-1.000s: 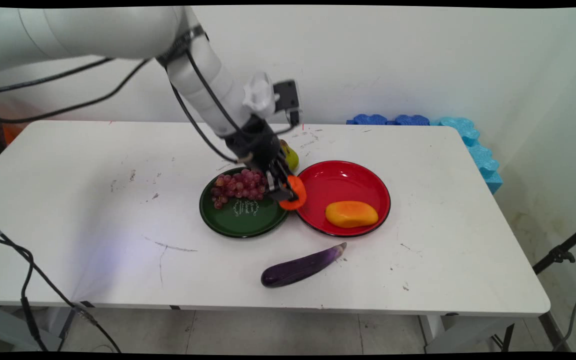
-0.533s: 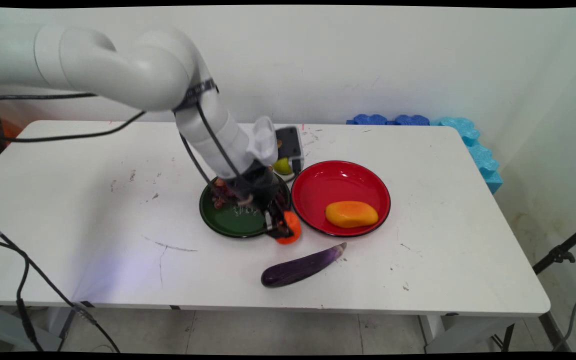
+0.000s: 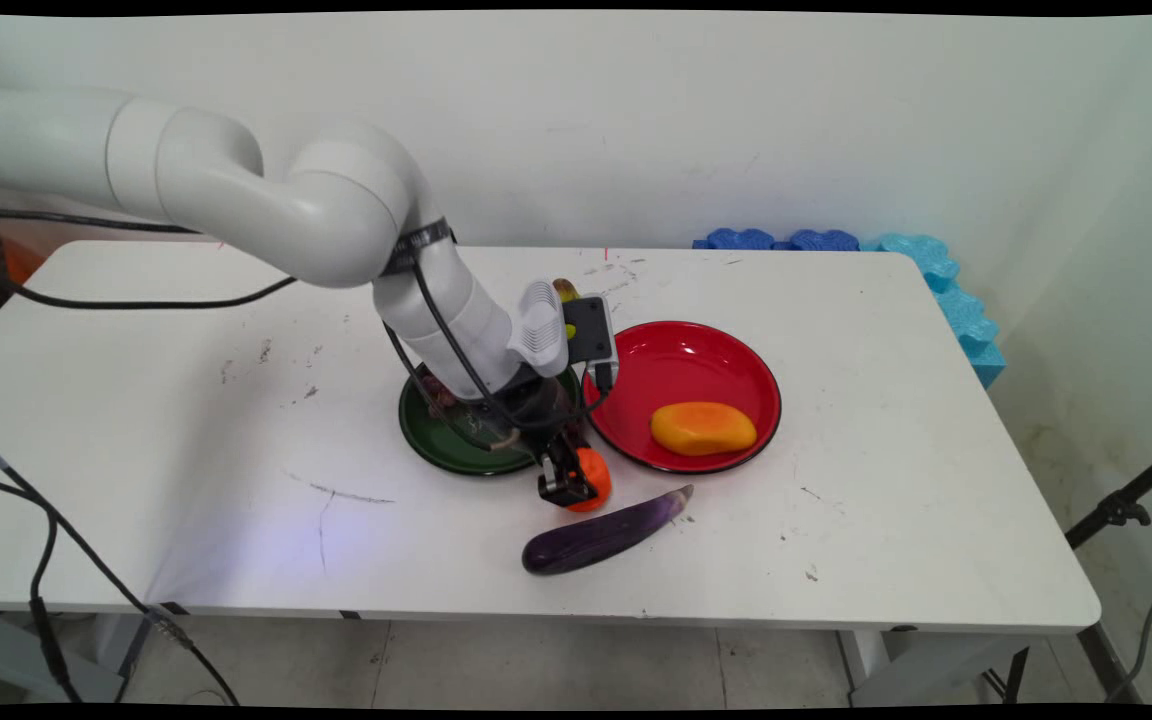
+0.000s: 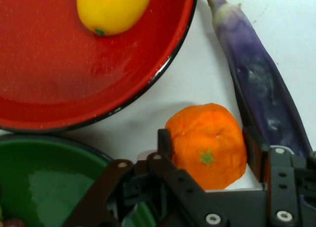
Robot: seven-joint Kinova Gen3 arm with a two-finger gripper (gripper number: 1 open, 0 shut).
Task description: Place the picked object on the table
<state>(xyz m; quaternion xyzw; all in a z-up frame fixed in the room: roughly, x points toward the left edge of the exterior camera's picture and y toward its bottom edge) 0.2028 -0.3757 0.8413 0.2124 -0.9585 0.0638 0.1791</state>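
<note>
near the table's front edge lies a purple eggplant (image 3: 604,531), slanted with its stem end pointing up and to the right; the hand view shows it (image 4: 261,84) running just beside the gripper's right finger. just behind it the black gripper (image 3: 568,482) is down low over the white table (image 3: 186,400), its two fingers pinching an orange mandarin (image 3: 591,478) from either side; in the hand view the mandarin (image 4: 208,144) sits between the fingers (image 4: 164,144) with its small green star-shaped stem mark facing the camera, and white table shows round it. whether the fruit touches the tabletop cannot be told. the mandarin is in the gap in front of two plates, near both rims and inside neither. behind and to the left is a dark green plate (image 3: 436,440), largely covered by the arm's wrist. to the right is a red plate (image 3: 696,350) holding a yellow-orange mango (image 3: 703,427), which lies in the plate's near right part, well apart from the gripper. farther back, past the table's right corner, blue foam pieces (image 3: 836,242) lie against the wall
</note>
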